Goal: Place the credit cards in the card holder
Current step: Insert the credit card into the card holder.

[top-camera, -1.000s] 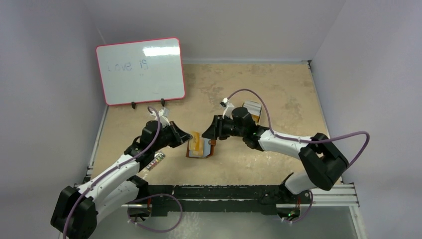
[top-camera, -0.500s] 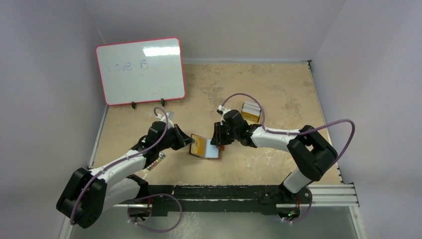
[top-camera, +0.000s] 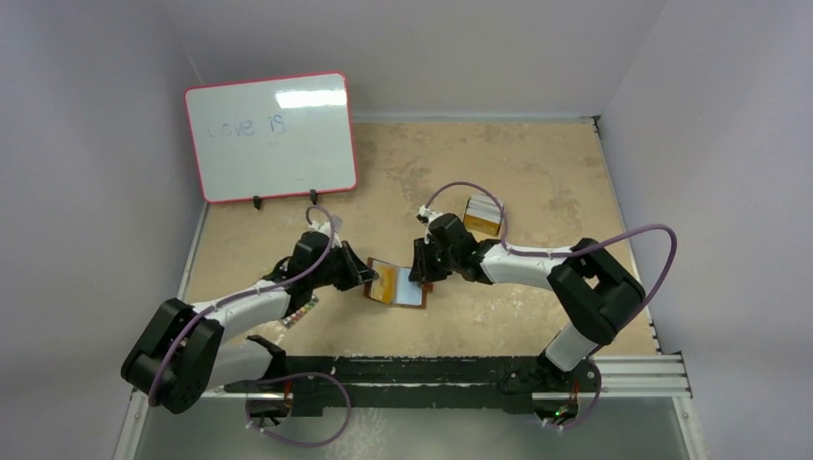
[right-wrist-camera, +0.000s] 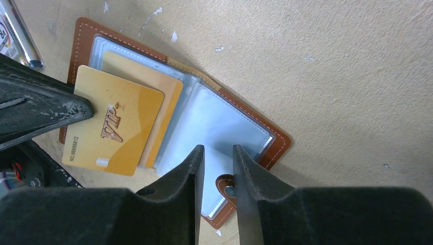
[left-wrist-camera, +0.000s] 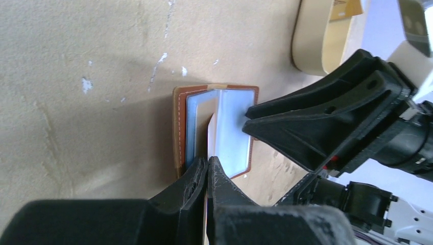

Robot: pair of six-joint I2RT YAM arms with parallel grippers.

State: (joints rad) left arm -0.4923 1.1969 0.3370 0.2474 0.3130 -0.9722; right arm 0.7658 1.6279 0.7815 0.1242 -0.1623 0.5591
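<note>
The card holder lies open on the table, brown leather with clear sleeves; it also shows in the right wrist view and the left wrist view. My left gripper is shut on a gold VIP credit card and holds its far edge over the holder's left half; the left wrist view shows the card edge-on between the shut jaws. My right gripper sits low over the holder's right half, jaws a narrow gap apart, beside the snap button. Another card is visible in the holder's left sleeve, behind the VIP card.
A tan oval tin stands behind the right arm, also in the left wrist view. A red-framed whiteboard stands at the back left. A small silvery item lies by the left arm.
The right gripper has come down and slightly right onto the holder's right half. The holder has opened flatter and shifted slightly right. The left gripper with the gold card has followed it.
</note>
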